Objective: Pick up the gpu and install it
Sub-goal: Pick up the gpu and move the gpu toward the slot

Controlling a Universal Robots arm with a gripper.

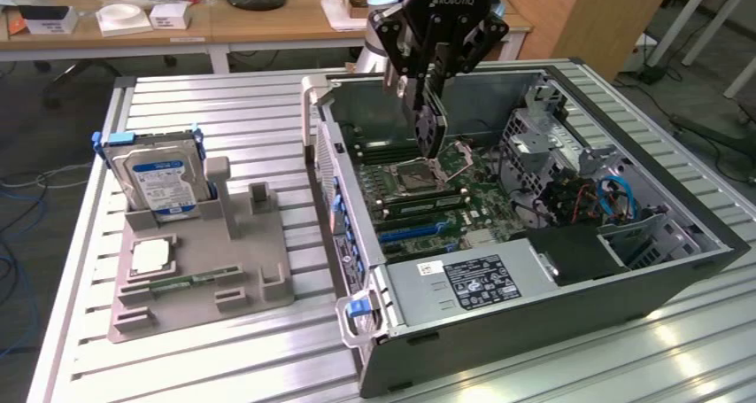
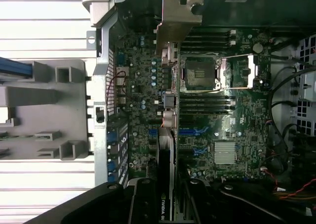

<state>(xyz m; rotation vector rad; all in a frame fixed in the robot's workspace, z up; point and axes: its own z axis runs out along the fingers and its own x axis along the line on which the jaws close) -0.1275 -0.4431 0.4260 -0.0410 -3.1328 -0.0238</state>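
Note:
My gripper [image 1: 426, 86] hangs over the open computer case [image 1: 685, 270], shut on the gpu [image 1: 428, 127]. The card hangs upright and edge-on below the fingers, a dark slim strip above the motherboard [image 1: 443, 199] near the CPU socket [image 1: 416, 173]. In the wrist view the gpu [image 2: 167, 150] runs as a thin strip out from between my fingers [image 2: 148, 199], with its pale metal bracket [image 2: 178, 16] at the far end, toward the case's rear wall. Blue expansion slots [image 2: 190, 132] lie beside the card's edge on the board. The card is above the board, not seated.
A grey parts holder [image 1: 236, 261] stands on the slatted table at the exterior view's left, carrying a silver hard drive with a blue label [image 1: 163, 183], a CPU [image 1: 151, 257] and a small green memory stick [image 1: 189, 281]. Power supply [image 1: 466, 283], drive cage and cables [image 1: 590, 199] crowd the case.

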